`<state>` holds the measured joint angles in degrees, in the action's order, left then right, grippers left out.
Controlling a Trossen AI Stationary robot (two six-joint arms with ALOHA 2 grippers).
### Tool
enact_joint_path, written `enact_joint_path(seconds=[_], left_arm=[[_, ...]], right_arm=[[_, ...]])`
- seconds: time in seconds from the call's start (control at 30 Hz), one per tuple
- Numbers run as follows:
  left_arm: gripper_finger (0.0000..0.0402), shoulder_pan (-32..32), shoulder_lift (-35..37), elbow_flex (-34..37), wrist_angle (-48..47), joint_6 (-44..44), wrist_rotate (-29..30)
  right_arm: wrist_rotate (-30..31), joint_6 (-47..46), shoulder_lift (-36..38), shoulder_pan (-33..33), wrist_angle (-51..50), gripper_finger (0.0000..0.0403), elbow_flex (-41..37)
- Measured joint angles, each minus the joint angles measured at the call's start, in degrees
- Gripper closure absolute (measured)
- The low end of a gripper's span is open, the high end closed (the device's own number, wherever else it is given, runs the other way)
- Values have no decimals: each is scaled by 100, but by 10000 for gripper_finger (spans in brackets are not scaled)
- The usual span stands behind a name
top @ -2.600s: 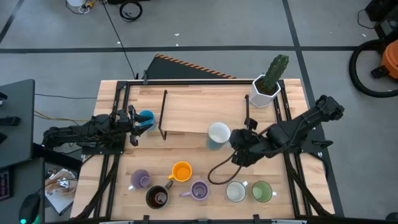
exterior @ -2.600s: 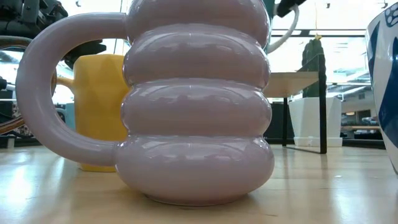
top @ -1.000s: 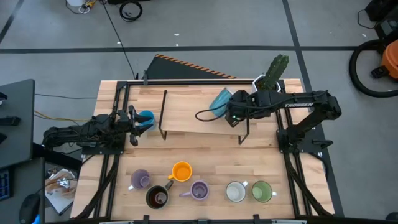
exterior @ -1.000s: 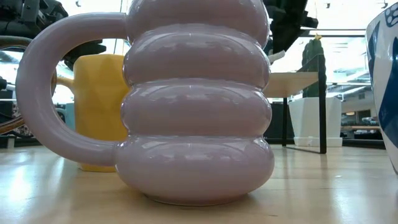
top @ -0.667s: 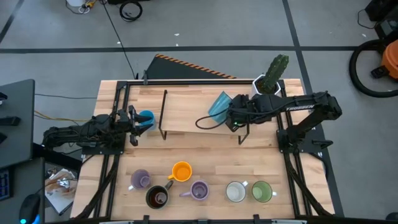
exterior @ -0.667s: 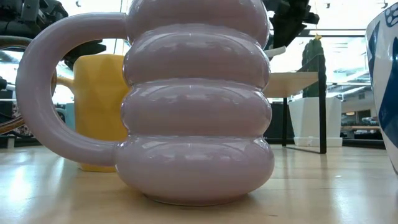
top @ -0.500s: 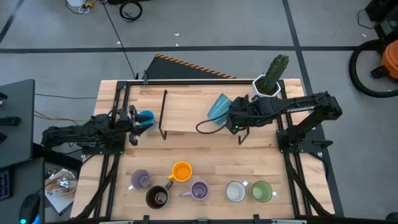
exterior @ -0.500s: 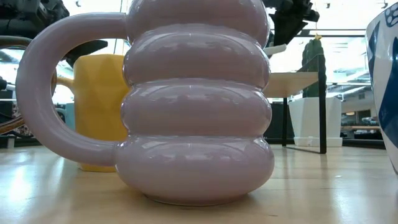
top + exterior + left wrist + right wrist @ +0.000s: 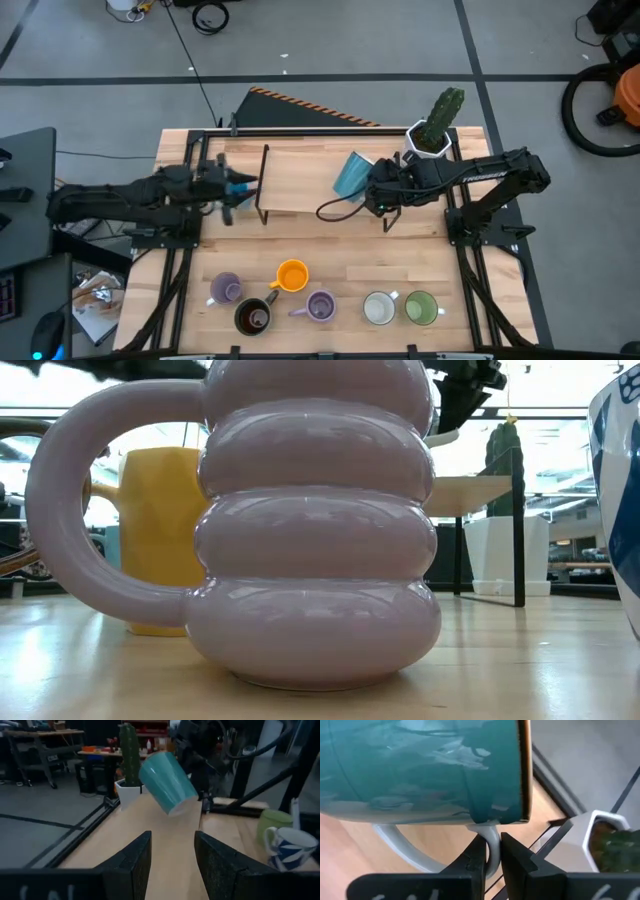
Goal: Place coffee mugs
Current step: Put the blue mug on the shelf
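Carrying a teal mug over the raised wooden shelf, the right tool is, by my reading, in the middle of the placing step; seen from above, the mug hangs tilted near the cactus pot, while the left tool reaches toward the shelf's near post, and I cannot make out from here whether anything sits between its fingers; six more mugs wait in a row along the front of the surface, among them an orange mug and a green mug.

From surface level, a ribbed lavender mug fills the frame; a yellow-orange mug, the shelf, the cactus pot and a blue-and-white mug also show there.

In the left wrist view, that arm's fingers stand parted with nothing visible between them; the teal mug hangs tipped above the board, clear of it.

In the right wrist view, the right tool is pinched nearly closed on the mug's pale handle; the next move likely calls for righting the mug, lowering it until its base rests flat, then letting go.
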<state>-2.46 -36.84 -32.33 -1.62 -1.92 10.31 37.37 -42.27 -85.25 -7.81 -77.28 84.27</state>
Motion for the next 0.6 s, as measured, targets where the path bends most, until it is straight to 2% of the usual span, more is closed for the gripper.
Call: enact_joint_path(seconds=[0.17,0.3,0.37,0.43,0.6], left_arm=[[244,-113,-1488,-875,385,376,-165],[231,-593,-2321,-1515,368,319,-1273],[223,-812,-2612,-1706,344,255,-1835],[216,-951,-2822,-1835,361,213,-2120],[212,-998,-2966,-1885,446,241,-2245]], right_arm=[[563,523,2,-139,57,357,4],[1224,997,7,-399,58,357,4],[1472,1247,11,-526,123,357,-30],[1665,1520,11,-650,213,357,-128],[2137,2083,-212,-862,293,359,-343]])
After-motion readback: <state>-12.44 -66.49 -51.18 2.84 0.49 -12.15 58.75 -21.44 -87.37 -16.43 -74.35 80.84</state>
